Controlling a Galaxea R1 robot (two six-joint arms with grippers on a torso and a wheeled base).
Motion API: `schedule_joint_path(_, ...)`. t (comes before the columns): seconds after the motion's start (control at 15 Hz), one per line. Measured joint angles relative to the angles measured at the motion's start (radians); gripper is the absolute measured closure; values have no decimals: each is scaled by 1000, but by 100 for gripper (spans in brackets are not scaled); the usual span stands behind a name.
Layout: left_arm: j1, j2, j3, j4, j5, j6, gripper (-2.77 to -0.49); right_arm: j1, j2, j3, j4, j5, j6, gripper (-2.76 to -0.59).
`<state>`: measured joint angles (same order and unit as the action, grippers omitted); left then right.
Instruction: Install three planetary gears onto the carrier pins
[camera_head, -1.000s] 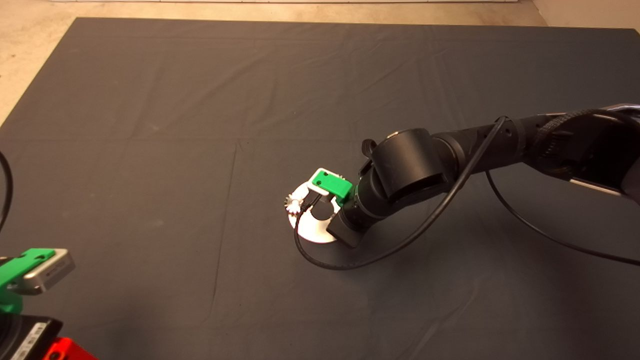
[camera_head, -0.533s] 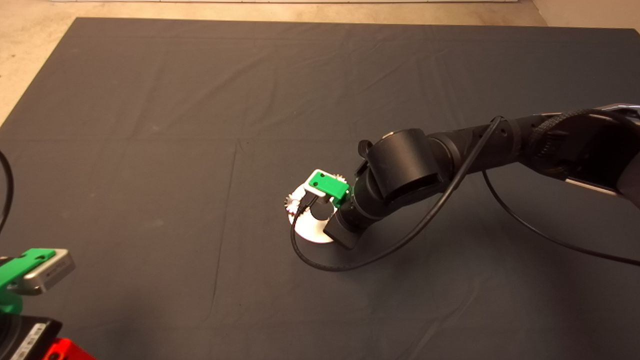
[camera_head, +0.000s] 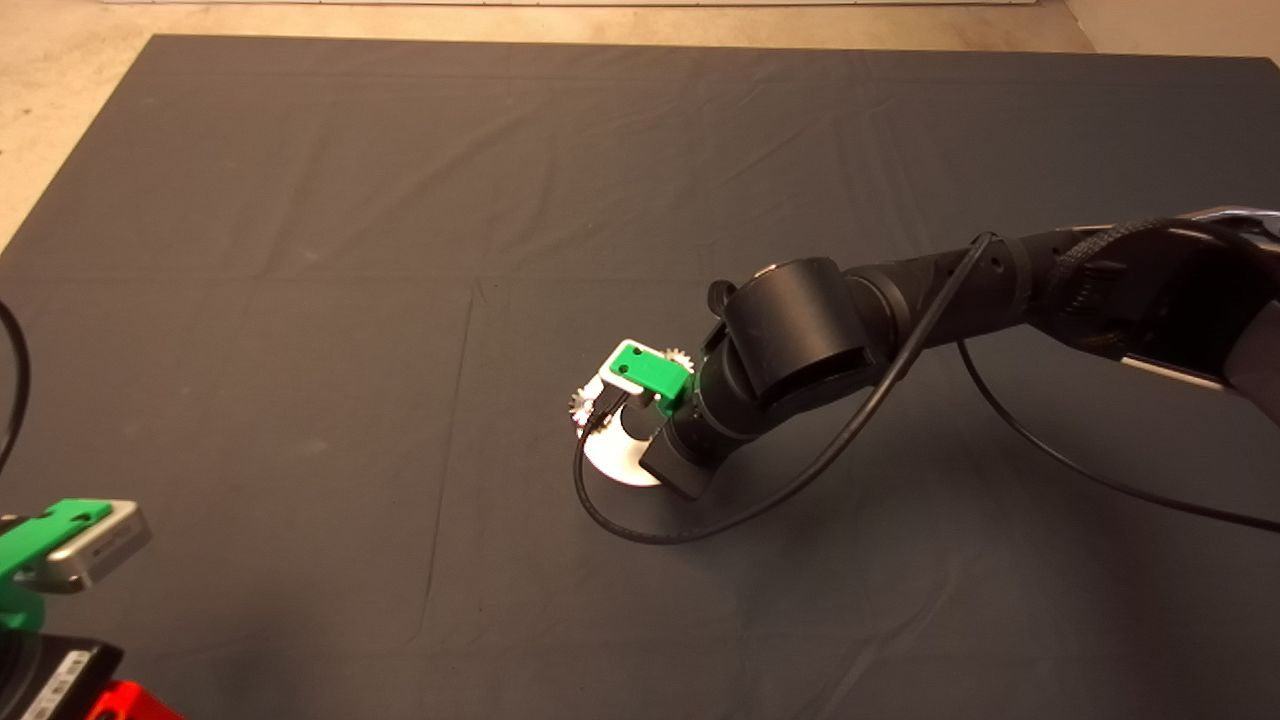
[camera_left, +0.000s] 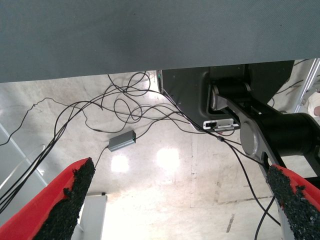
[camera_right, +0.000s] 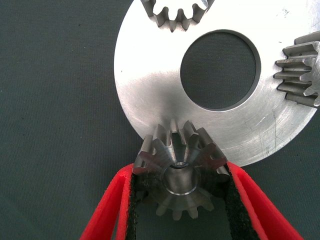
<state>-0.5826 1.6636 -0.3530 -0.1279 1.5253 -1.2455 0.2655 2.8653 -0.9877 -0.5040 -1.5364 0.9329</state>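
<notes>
Two gears (camera_right: 174, 12) sit on the disc (camera_right: 150, 95); right gripper (camera_right: 179, 200) clamps the third gear (camera_right: 179, 172) over its rim, unseated.

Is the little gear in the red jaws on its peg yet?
Not yet: the right gripper holds the third gear flat at the disc edge, no pin showing in its bore.

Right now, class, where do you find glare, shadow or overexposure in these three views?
Right wrist view: the carrier disc shines with a soft sheen and fine scratches, and the gear held in the right gripper is sharp. Left wrist view: between the left gripper's fingers, bright glare spots on the pale floor. Head view: the right arm casts a soft shadow on the mat.
</notes>
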Motion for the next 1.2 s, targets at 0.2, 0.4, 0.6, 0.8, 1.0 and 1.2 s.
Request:
schedule_joint_path(0.2, 0, -9, 0, -1, 0, 6, -251, 0, 2, -1, 0, -1, 0, -99)
schedule_joint_path(0.4, 0, -11, 0, -3, 0, 11, -251, -2, 2, -1, 0, 0, 0, -99)
schedule_joint_path(0.6, 0, -13, 0, -4, 0, 15, -251, -2, 2, -1, 0, 0, 0, -99)
schedule_joint_path(0.8, 0, -16, 0, -7, 0, 17, -251, -2, -1, -1, 0, -1, 0, -99)
schedule_joint_path(1.0, 0, -16, 0, -7, 0, 17, -251, -2, -1, -1, 0, -1, 0, -99)
schedule_joint_path(1.2, 0, -17, 0, -7, 0, 17, -251, -2, -4, -1, 0, -1, 0, -99)
